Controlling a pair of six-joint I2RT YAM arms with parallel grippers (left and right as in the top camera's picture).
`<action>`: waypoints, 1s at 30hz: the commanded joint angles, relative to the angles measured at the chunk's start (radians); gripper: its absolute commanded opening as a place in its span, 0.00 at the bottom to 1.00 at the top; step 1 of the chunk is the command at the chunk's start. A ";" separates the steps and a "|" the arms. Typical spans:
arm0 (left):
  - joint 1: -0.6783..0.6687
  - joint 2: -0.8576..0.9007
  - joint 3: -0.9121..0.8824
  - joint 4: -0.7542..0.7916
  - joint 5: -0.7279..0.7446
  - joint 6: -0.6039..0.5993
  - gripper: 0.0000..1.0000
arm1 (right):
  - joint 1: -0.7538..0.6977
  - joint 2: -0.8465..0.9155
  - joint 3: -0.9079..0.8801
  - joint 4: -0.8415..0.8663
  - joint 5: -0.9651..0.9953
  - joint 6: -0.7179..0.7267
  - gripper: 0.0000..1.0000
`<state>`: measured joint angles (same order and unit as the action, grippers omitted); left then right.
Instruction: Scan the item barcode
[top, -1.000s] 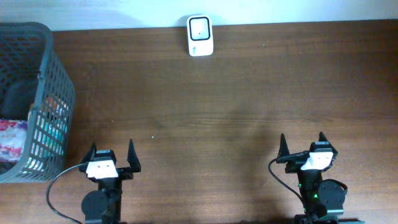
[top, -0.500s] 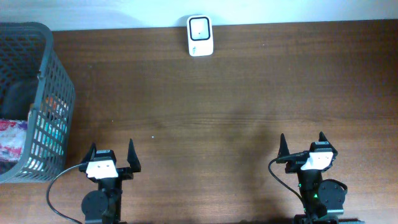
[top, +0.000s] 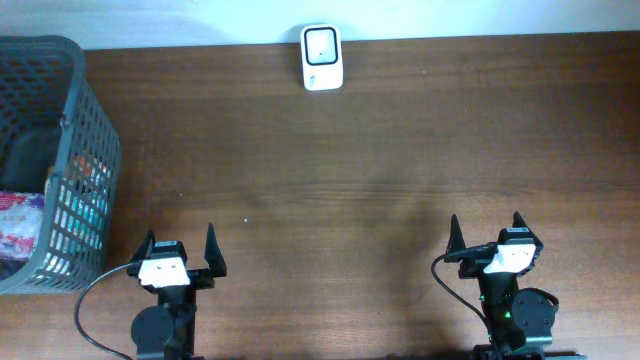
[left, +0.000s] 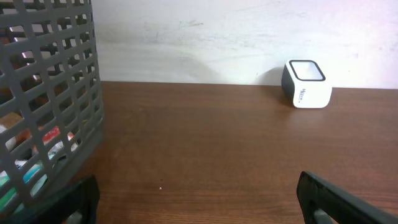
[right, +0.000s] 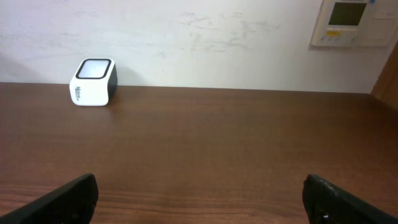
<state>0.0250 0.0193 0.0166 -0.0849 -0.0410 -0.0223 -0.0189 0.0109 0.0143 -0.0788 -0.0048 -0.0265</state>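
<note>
End effector status: left end effector (top: 181, 238) wide, empty | right end effector (top: 485, 224) wide, empty | scanner (top: 321, 58) far edge of surface (top: 350, 180) | mesh basket (top: 78, 140) left edge, packets (top: 20, 215) inside

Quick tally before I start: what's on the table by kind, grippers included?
barcode scanner: 1
mesh basket: 1
open grippers: 2 (left gripper, right gripper)
packaged items in the basket: several, too hidden to count
Total: 4, plus the basket's contents
</note>
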 joint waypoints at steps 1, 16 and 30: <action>0.004 -0.013 -0.008 0.002 0.011 0.012 0.99 | 0.006 -0.005 -0.009 0.000 -0.009 0.001 0.99; 0.004 -0.013 -0.008 0.002 0.004 0.013 0.99 | 0.006 -0.005 -0.009 0.000 -0.010 0.001 0.99; 0.004 -0.013 -0.007 0.507 0.271 0.012 0.99 | 0.006 -0.005 -0.009 0.000 -0.010 0.001 0.99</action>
<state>0.0257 0.0170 0.0093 0.2989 0.1619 -0.0219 -0.0181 0.0113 0.0143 -0.0784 -0.0051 -0.0269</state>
